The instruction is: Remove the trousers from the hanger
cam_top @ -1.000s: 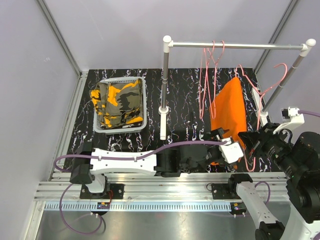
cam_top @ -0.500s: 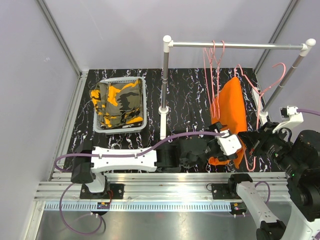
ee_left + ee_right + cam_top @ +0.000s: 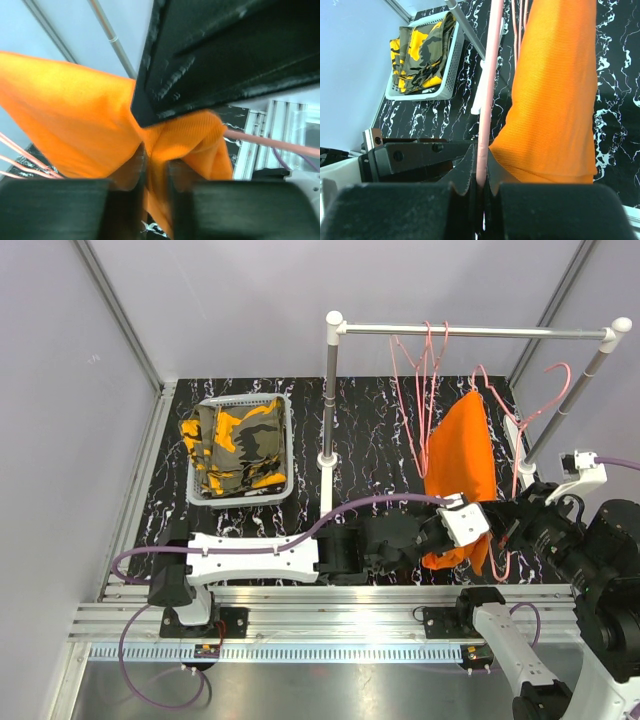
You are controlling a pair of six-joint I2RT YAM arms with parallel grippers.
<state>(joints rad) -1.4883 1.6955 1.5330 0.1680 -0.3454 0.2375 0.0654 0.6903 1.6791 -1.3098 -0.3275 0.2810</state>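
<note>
The plain orange trousers (image 3: pixel 462 455) hang from a pink wire hanger (image 3: pixel 487 90) at the right of the table. My left gripper (image 3: pixel 462 540) reaches across from the left and is shut on their bunched lower edge (image 3: pixel 180 135), with cloth pinched between the fingers (image 3: pixel 125 170). My right gripper (image 3: pixel 481 175) is shut on the hanger's thin pink wire, just right of the orange cloth (image 3: pixel 555 90). Olive and yellow-orange camouflage trousers (image 3: pixel 235 445) lie in the basket. The hanger's hook is hard to make out.
A white basket (image 3: pixel 243 399) stands at the back left on the black marbled table. A rack with a grey rail (image 3: pixel 500 332) and a post (image 3: pixel 328 410) spans the back right. Bare pink hangers (image 3: pixel 425 370) hang from the rail.
My left gripper stayed at the orange trousers' lower edge and shut on the cloth. The trousers shifted slightly. The right gripper kept its hold on the hanger.
</note>
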